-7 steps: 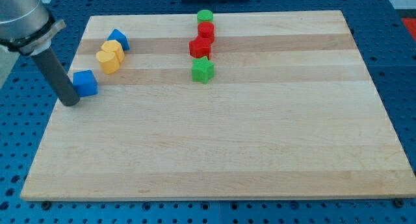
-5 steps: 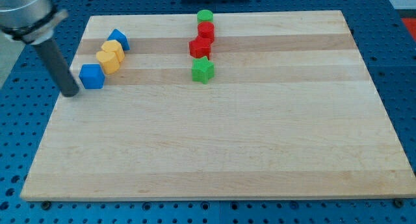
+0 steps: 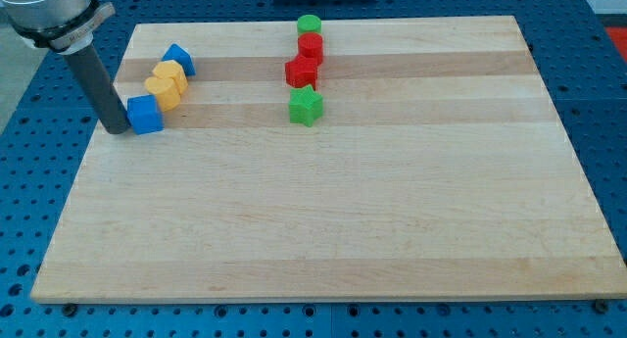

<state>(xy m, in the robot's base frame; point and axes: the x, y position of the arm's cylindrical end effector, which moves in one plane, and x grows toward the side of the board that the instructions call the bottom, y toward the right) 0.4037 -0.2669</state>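
Observation:
My tip (image 3: 117,129) rests on the board near its left edge, pressed against the left side of a blue cube (image 3: 145,115). Just up and right of that cube lie two yellow blocks (image 3: 165,84) touching each other, and the cube's upper right corner meets the lower one. A blue triangular block (image 3: 178,60) sits beyond them toward the view's top. Farther right stands a column: a green cylinder (image 3: 310,25), a red cylinder (image 3: 311,48), a red star (image 3: 302,72) and a green star (image 3: 306,106).
The wooden board (image 3: 333,211) lies on a blue perforated table (image 3: 20,181). My rod and its grey arm housing (image 3: 49,5) lean in from the view's top left.
My tip has slid right and slightly toward the view's top, pushing the blue cube with it until it reached the lower yellow block. The other blocks have stayed put.

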